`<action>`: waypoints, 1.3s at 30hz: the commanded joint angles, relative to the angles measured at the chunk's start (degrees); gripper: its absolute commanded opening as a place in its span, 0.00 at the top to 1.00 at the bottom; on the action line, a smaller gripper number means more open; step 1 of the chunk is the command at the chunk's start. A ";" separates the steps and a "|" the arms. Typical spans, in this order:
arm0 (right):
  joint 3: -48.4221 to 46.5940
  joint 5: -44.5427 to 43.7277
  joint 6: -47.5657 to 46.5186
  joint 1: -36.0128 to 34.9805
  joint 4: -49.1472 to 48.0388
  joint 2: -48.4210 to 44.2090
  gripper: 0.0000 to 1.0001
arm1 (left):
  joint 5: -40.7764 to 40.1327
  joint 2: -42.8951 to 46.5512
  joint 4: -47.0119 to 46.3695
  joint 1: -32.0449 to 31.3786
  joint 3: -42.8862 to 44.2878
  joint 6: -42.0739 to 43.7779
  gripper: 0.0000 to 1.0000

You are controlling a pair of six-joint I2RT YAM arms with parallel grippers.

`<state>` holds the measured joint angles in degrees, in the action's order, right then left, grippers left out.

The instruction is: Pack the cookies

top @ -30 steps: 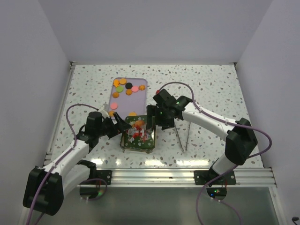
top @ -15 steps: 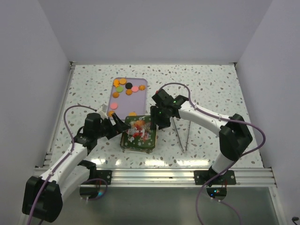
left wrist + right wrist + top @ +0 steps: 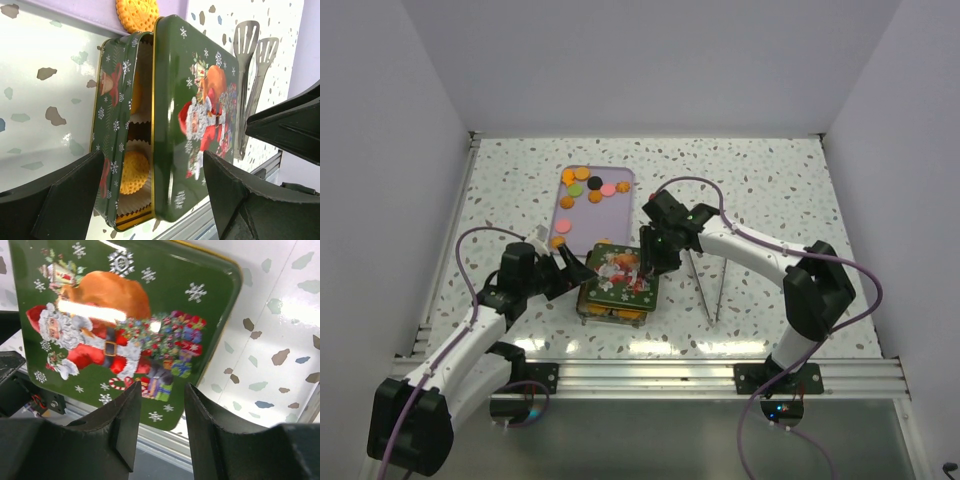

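Note:
A green Christmas tin (image 3: 610, 305) stands near the front of the table. Its Santa lid (image 3: 623, 272) lies on top, shifted right, so the left side is uncovered. In the left wrist view the lid (image 3: 195, 115) leaves a gap in the tin (image 3: 102, 150), where orange cookies (image 3: 134, 172) sit in white paper cups. More cookies (image 3: 585, 187) lie on a purple tray (image 3: 620, 205). My left gripper (image 3: 575, 270) is open at the tin's left side (image 3: 155, 200). My right gripper (image 3: 645, 262) is closing, still empty, over the lid's right edge (image 3: 162, 405), with the lid (image 3: 120, 325) below.
Metal tongs (image 3: 705, 285) lie right of the tin; they also show in the left wrist view (image 3: 247, 75). One orange cookie (image 3: 137, 12) lies at the tray's near edge. The aluminium rail (image 3: 720, 375) runs along the table's front edge.
The lid lay closed on the tin; now it is off its seat, shifted back and to the right. The right gripper has drawn in slightly over it. The left arm barely moved.

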<state>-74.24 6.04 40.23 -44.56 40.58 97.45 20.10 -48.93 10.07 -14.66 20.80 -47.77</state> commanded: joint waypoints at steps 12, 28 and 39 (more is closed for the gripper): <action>4.45 4.24 3.36 -1.41 -8.93 2.83 0.60 | -0.94 0.85 0.31 -0.11 1.88 0.75 0.15; 4.19 5.38 6.35 -5.54 -12.36 7.40 0.62 | -3.05 4.80 4.71 -0.11 0.74 1.37 0.14; 4.27 6.61 9.17 -9.85 -13.59 8.90 0.63 | -1.55 6.21 2.68 -0.11 -2.51 0.22 0.14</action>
<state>-71.61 15.16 48.86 -54.70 23.46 104.88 17.82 -43.94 14.46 -14.66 19.33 -47.18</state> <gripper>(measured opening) 0.372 0.861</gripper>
